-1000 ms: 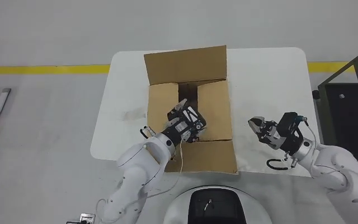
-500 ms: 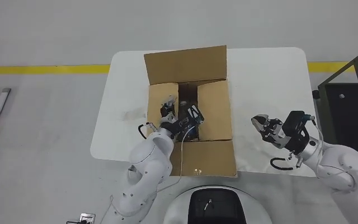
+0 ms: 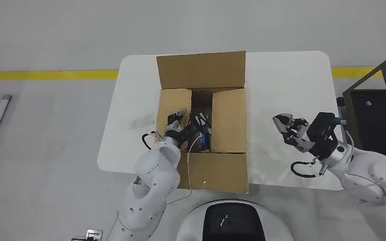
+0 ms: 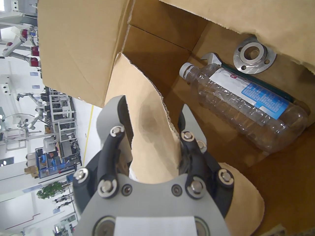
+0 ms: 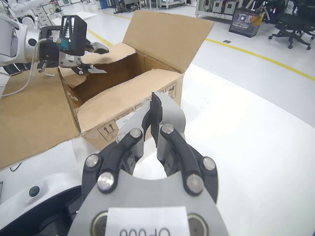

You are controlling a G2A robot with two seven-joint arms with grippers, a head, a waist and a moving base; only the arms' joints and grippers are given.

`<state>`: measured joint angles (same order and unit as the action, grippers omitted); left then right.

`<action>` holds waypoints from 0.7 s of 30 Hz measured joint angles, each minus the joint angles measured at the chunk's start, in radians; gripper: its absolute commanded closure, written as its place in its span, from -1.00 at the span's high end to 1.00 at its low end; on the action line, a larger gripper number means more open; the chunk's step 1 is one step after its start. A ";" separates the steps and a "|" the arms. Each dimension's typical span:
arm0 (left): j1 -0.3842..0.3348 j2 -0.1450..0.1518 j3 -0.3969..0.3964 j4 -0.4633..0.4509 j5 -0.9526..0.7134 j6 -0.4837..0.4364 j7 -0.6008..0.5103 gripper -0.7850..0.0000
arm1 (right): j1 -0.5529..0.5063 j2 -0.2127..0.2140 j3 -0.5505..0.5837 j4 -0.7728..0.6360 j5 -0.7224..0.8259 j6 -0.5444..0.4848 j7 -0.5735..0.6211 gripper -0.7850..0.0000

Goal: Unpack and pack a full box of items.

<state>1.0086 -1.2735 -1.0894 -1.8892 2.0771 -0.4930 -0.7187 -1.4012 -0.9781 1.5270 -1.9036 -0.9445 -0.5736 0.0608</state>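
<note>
The cardboard box (image 3: pixel 202 72) stands open mid-counter (image 3: pixel 283 78). Inside it, a clear bottle (image 4: pixel 243 109) with a white-and-blue label, its print too small to read, lies over a wrench (image 4: pixel 211 58), beside a metal flange (image 4: pixel 253 56). The left gripper (image 4: pixel 152 110) straddles the box's left flap (image 3: pixel 174 102), fingers released. The right gripper (image 5: pixel 153 106) hovers right of the box, fingers clenched on nothing. Up-arrow marks (image 5: pixel 109 130) show on the box's right side.

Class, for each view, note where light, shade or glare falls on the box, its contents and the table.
Top view: the light is even, and only the opening of the box is dark. Left wrist view: the box floor lies in shade, while the metal flange and the bottle catch bright glints. Right wrist view: the table is brightly lit, and the box's inside is dark.
</note>
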 measured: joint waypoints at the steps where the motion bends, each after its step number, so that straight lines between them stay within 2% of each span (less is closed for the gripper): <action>1: 0.003 0.000 -0.004 -0.006 -0.002 0.000 0.000 -1.00 | 0.013 0.000 -0.005 -0.002 0.006 -0.008 0.008 -1.00; 11: 0.024 -0.013 -0.059 -0.099 -0.183 0.044 -0.033 -1.00 | 0.132 -0.009 -0.085 -0.001 0.024 -0.032 0.074 -1.00; 17: 0.028 -0.021 -0.084 -0.138 -0.312 0.080 -0.081 -1.00 | 0.162 -0.009 -0.117 0.020 0.071 -0.058 0.177 -1.00; 18: 0.027 -0.022 -0.088 -0.144 -0.325 0.084 -0.086 -0.94 | 0.169 -0.009 -0.125 0.027 0.080 -0.066 0.207 -1.00; 19: 0.026 -0.023 -0.091 -0.148 -0.333 0.085 -0.089 -0.25 | 0.176 -0.009 -0.130 0.033 0.085 -0.069 0.228 -1.00; 21: 0.022 -0.023 -0.096 -0.154 -0.342 0.085 -0.094 1.00 | 0.192 -0.009 -0.142 0.044 0.089 -0.076 0.269 -1.00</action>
<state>1.0310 -1.2966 -1.1854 -2.0432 1.7351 -0.4077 -0.8131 -1.2095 -0.9866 1.3848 -1.8595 -0.8558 -0.6499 0.3295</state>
